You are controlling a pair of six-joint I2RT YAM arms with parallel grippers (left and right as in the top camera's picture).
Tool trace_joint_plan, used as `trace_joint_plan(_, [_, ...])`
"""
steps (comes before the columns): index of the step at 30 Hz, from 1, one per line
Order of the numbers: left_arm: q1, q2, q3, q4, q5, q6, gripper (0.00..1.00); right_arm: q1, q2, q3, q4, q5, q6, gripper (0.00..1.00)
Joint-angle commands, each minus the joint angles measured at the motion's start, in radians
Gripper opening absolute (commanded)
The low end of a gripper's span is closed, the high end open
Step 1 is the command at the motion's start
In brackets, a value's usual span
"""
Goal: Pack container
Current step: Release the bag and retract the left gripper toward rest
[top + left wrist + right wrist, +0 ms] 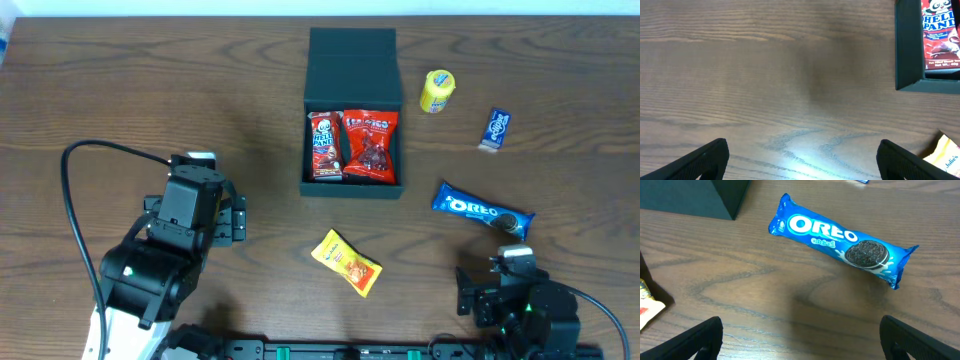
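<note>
The dark teal container (353,186) sits open at the table's middle back, its lid (353,62) laid back. Inside lie a red Hello Panda packet (324,144) and a red snack packet (369,145). A corner of the container (910,65) shows in the left wrist view. A blue Oreo pack (483,208) lies right of it, also in the right wrist view (840,239). A yellow packet (346,262) lies in front. My left gripper (801,161) is open and empty, left of the container. My right gripper (801,341) is open and empty, just short of the Oreo pack.
A small yellow tub (437,91) and a small blue packet (496,129) lie at the back right. The left arm's black cable (75,200) loops over the table at left. A dark box corner (705,197) shows in the right wrist view.
</note>
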Motion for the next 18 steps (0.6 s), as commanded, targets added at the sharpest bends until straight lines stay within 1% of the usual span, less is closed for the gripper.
trace_joint_plan(1, [0.006, 0.007, -0.004, 0.0, 0.018, 0.021, 0.95, -0.007, -0.006, -0.006, -0.004, 0.0, -0.012, 0.99])
trace_joint_plan(18, [0.005, 0.019, -0.004, -0.003, 0.018, 0.021, 0.95, -0.007, -0.006, -0.006, -0.004, 0.0, -0.012, 0.99])
